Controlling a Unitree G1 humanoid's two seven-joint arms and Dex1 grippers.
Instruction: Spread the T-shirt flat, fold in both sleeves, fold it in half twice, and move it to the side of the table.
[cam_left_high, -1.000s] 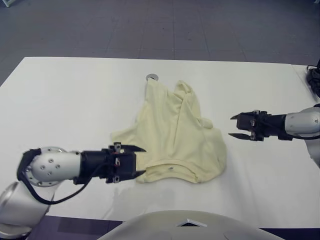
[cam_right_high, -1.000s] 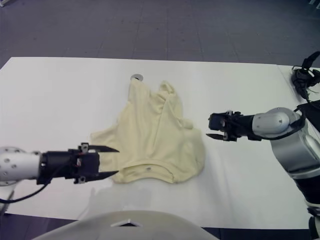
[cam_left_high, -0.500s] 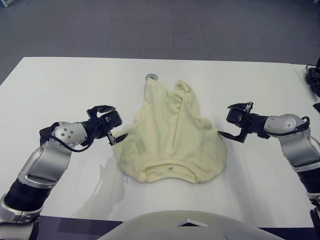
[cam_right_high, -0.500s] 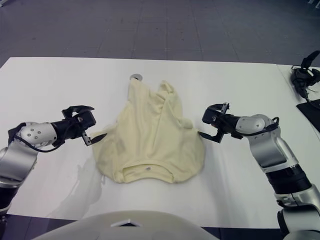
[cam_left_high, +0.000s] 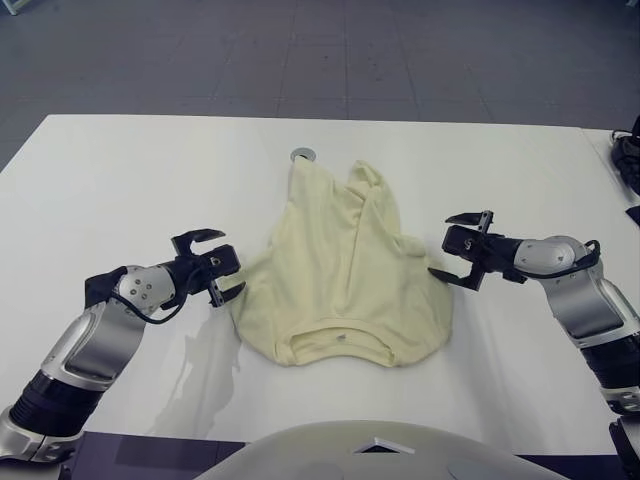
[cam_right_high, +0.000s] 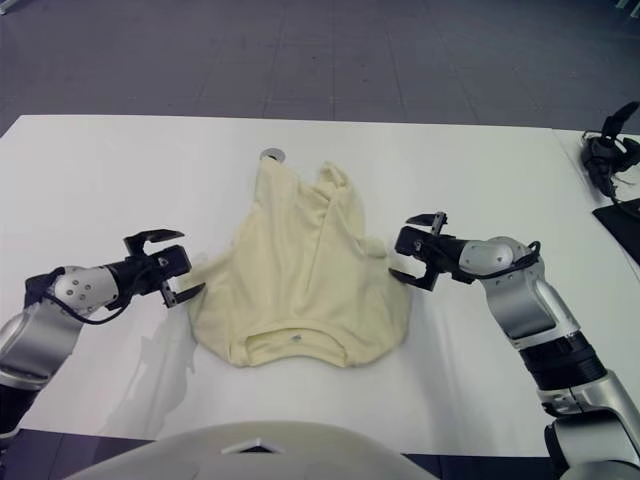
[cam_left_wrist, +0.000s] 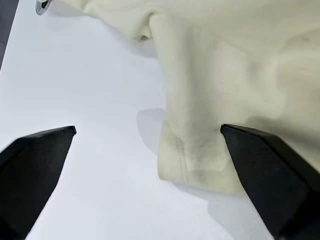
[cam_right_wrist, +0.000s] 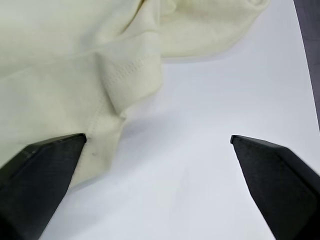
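A pale yellow T-shirt (cam_left_high: 345, 270) lies crumpled in the middle of the white table (cam_left_high: 130, 180), collar toward the near edge. My left gripper (cam_left_high: 222, 264) is open at the shirt's left edge, level with a sleeve fold (cam_left_wrist: 192, 160) that sits between its jaws. My right gripper (cam_left_high: 458, 246) is open at the shirt's right edge, one fingertip over the hem (cam_right_wrist: 120, 90). Neither holds cloth.
A small round metal disc (cam_left_high: 303, 154) lies on the table just beyond the shirt's far end. Black cables (cam_right_high: 605, 150) sit at the table's far right edge. Bare table surface extends on both sides of the shirt.
Both arms have come down beside the shirt and closed in on its left and right edges. The shirt's lower left corner has shifted inward.
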